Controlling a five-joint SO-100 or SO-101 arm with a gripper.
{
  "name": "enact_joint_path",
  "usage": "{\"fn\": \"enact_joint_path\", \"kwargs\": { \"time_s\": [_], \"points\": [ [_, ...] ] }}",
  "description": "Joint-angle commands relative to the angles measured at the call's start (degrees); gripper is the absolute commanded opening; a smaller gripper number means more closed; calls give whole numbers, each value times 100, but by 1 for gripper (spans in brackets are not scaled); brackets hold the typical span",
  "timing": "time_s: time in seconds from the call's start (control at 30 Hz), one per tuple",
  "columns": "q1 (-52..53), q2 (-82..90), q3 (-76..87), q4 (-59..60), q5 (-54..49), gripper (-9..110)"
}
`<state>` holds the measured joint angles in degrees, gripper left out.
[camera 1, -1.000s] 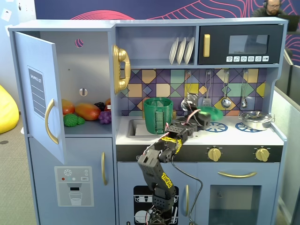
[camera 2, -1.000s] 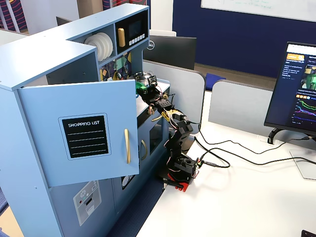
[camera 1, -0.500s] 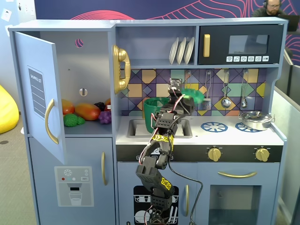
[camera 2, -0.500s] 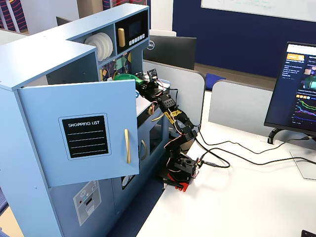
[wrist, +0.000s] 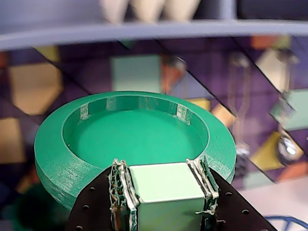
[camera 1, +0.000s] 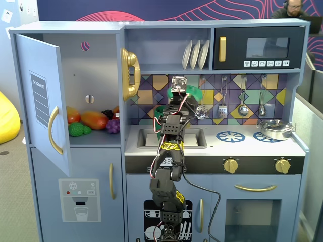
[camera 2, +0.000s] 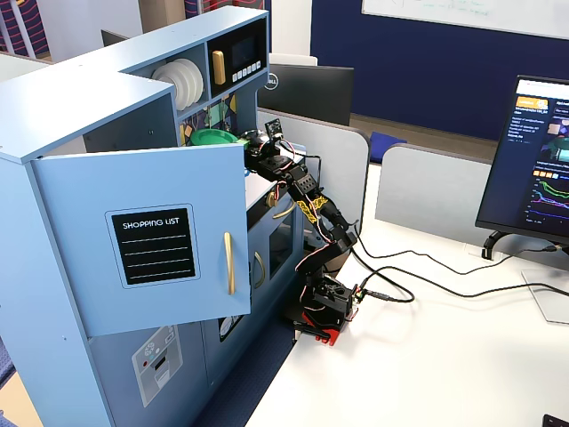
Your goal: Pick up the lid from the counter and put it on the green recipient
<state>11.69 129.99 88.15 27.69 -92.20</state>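
Note:
My gripper (wrist: 163, 169) is shut on the pale square tab of the lid (wrist: 134, 139), a round green disc with a raised rim. It holds the lid in the air in front of the tiled back wall. In a fixed view the lid (camera 1: 196, 94) hangs above the sink, up and to the right of the green recipient (camera 1: 160, 112), which stands on the counter (camera 1: 242, 147) and is mostly hidden behind my arm. The lid also shows in the other fixed view (camera 2: 211, 138), beside my gripper (camera 2: 240, 142). The pot is a dark blur at the lower left of the wrist view.
A recessed sink (camera 1: 194, 137) lies under the arm. A silver pan (camera 1: 275, 129) sits on the right burner ring; another ring (camera 1: 230, 136) is bare. Utensils (camera 1: 243, 108) hang on the back wall, with a shelf of plates (camera 1: 196, 54) just above. The fridge door (camera 1: 43, 106) stands open at left.

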Motion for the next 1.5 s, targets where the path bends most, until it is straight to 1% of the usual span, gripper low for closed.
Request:
{"fn": "enact_joint_path", "kwargs": {
  "time_s": [0.0, 0.37, 0.7, 1.47],
  "points": [
    [-193, -105, -483, 9, 88, 0],
    [-527, -729, -879, 53, 26, 0],
    [-826, -993, -967, 114, -237, 0],
    [-940, -1310, -835, 176, -563, 0]
  ]
}}
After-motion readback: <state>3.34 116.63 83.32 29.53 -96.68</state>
